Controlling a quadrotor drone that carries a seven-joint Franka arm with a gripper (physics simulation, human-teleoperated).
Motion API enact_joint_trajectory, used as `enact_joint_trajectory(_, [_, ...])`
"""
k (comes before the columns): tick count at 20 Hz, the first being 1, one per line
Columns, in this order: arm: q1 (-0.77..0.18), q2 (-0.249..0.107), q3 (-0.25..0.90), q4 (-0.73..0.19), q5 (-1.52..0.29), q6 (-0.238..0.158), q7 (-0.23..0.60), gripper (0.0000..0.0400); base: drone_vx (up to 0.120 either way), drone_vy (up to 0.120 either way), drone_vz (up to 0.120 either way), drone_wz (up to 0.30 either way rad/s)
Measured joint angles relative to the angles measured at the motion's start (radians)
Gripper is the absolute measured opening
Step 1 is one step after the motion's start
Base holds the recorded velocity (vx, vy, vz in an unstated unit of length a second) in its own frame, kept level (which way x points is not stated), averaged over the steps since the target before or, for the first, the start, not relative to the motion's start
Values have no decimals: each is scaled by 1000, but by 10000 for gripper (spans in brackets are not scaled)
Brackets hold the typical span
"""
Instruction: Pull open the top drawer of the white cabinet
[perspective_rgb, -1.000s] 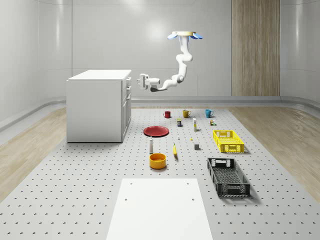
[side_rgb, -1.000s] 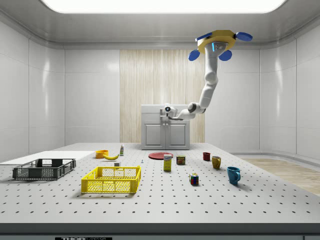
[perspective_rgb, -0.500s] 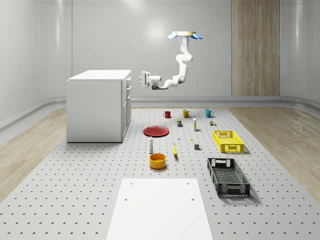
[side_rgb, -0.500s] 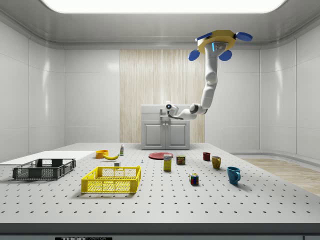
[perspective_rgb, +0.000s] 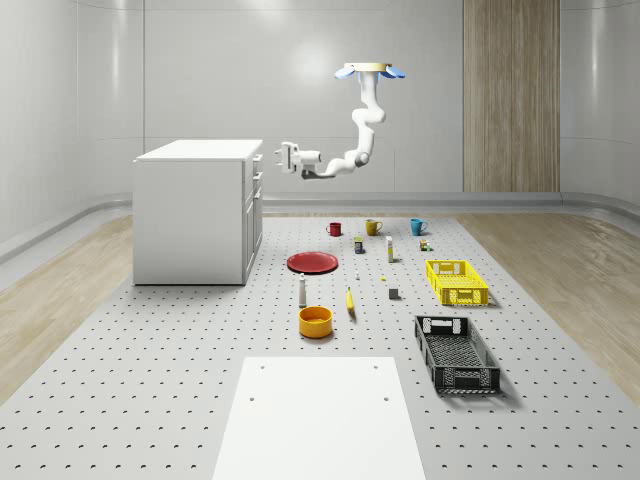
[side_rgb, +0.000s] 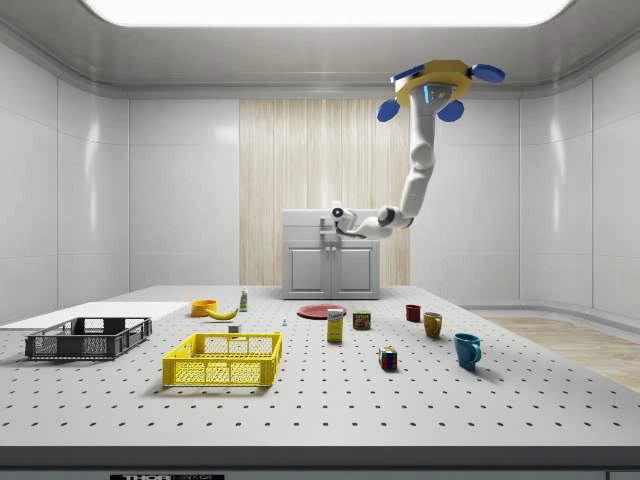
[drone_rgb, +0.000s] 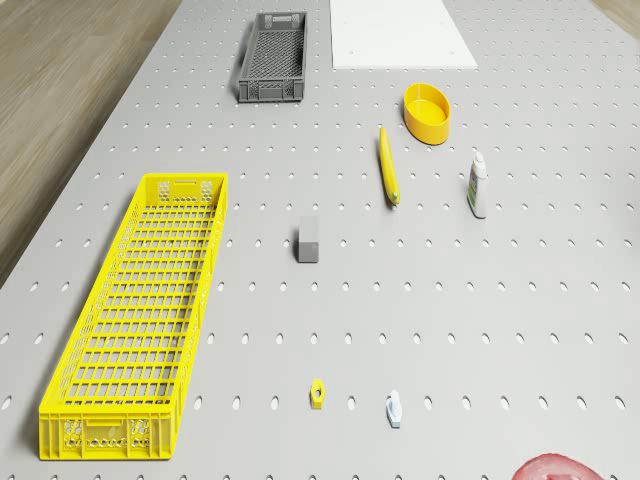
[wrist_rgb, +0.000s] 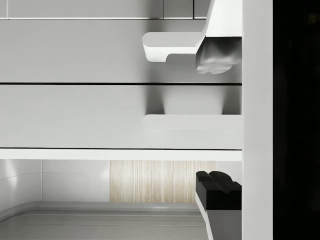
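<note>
The white cabinet (perspective_rgb: 195, 215) stands at the whole-scene view's left, its drawers facing right and all flush. My drone (perspective_rgb: 370, 70) hovers high to the right of it, above the far part of the table. The arm reaches down and left, holding my gripper (perspective_rgb: 283, 157) a short gap in front of the top drawer's handle (perspective_rgb: 257, 160). In the wrist view the fingers (wrist_rgb: 217, 55) stand apart, open, with that handle (wrist_rgb: 192, 122) level between them and nothing held. From the side, the gripper (side_rgb: 331, 220) sits before the cabinet's (side_rgb: 332, 270) top edge.
On the pegboard table lie a red plate (perspective_rgb: 312, 262), an orange bowl (perspective_rgb: 315, 321), a banana (drone_rgb: 387, 165), cups (perspective_rgb: 373, 227), a yellow crate (perspective_rgb: 457, 281), a black crate (perspective_rgb: 456, 352) and a white mat (perspective_rgb: 320, 415), all well below the arm.
The arm has lifted the gripper a little, up to the top drawer's level, still just off the cabinet front. The drone has held its place.
</note>
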Motion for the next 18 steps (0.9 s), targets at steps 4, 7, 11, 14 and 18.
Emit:
enact_joint_trajectory(4, [37, 54, 2, 68, -27, 39, 11, 300, 0, 0, 0, 0])
enact_joint_trajectory(7, [63, 92, 2, 118, -49, 65, 23, 303, 0, 0, 0, 0])
enact_joint_trajectory(11, [94, 136, 0, 175, -79, 92, 40, 304, 0, 0, 0, 0])
enact_joint_trajectory(14, [118, 171, -3, 223, -105, 113, 57, 305, 0, 0, 0, 0])
enact_joint_trajectory(18, [149, 215, -6, 282, -141, 136, 82, 305, 0, 0, 0, 0])
